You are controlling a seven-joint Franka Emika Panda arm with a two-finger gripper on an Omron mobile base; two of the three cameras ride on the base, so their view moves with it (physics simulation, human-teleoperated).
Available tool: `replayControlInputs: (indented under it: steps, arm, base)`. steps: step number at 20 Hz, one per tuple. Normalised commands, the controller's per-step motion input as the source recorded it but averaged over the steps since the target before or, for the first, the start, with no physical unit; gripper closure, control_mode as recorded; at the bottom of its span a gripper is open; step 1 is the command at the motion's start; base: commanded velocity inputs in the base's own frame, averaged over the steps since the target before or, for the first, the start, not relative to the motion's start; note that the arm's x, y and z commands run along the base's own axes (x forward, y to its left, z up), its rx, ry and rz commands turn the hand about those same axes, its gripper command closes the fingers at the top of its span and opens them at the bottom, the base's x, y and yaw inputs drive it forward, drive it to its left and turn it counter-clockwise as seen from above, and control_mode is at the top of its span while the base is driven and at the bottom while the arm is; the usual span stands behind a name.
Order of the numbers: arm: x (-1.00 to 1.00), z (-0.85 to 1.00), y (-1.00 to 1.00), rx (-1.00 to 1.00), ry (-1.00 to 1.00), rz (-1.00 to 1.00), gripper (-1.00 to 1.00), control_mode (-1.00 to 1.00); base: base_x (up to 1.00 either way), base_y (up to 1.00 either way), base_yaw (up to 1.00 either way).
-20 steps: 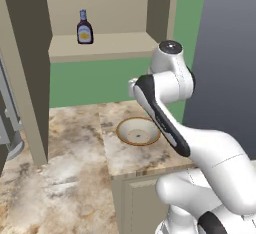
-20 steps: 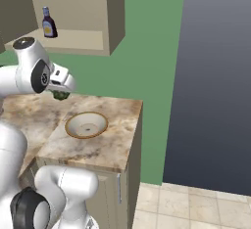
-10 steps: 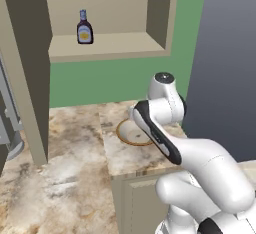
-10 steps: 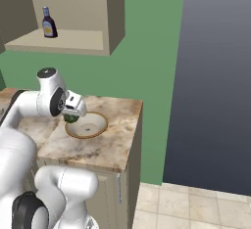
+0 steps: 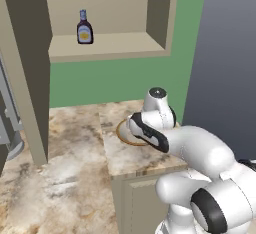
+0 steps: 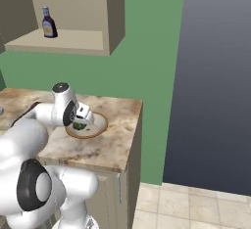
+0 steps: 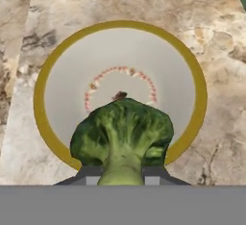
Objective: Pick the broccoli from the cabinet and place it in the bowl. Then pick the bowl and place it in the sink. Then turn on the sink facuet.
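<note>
One broccoli (image 7: pixel 122 135) is sitting clamped in the end effector (image 7: pixel 122 173), stalk pinched between the two fingertips and the floret head pointing out over the bowl (image 7: pixel 194 94). One bowl is resting on the marbled table (image 5: pixel 75 178), near the right-hand end of it, and the broccoli is hanging just above the near part of the bowl; whether it is touching the bowl I cannot tell. In the right base view the end effector (image 6: pixel 80 124) is reaching down over the bowl (image 6: pixel 98 125) with the green floret (image 6: pixel 79 125) showing under it. In the left base view the white arm is covering most of the bowl (image 5: pixel 122 134), leaving a sliver of rim showing. One cabinet (image 5: pixel 115 45) is hanging on the green wall above, open, with one dark sauce bottle (image 5: pixel 84 28) standing on its shelf; the bottle is wearing a yellow label whose writing is too small to read
</note>
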Motion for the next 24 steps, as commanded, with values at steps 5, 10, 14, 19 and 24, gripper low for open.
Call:
replayControlInputs:
  steps: [5,10,14,19,24]
  arm:
    - [0.57,-0.38,0.0,0.0,0.0,0.0,1.0,-1.0]
    - [0.43,-0.38,0.0,0.0,0.0,0.0,1.0,-1.0]
    - [0.16,-0.38,0.0,0.0,0.01,0.0,1.0,-1.0]
    - [0.21,-0.33,0.07,-0.04,0.03,0.0,1.0,-1.0]
    - [0.09,-0.07,0.0,0.0,0.0,0.0,-1.0,-1.0]
  base:
    - [0.0,0.0,0.0]
    - [0.0,0.0,0.0]
    - [0.0,0.0,0.0]
    - [0.0,0.0,0.0]
    - [0.0,0.0,0.0]
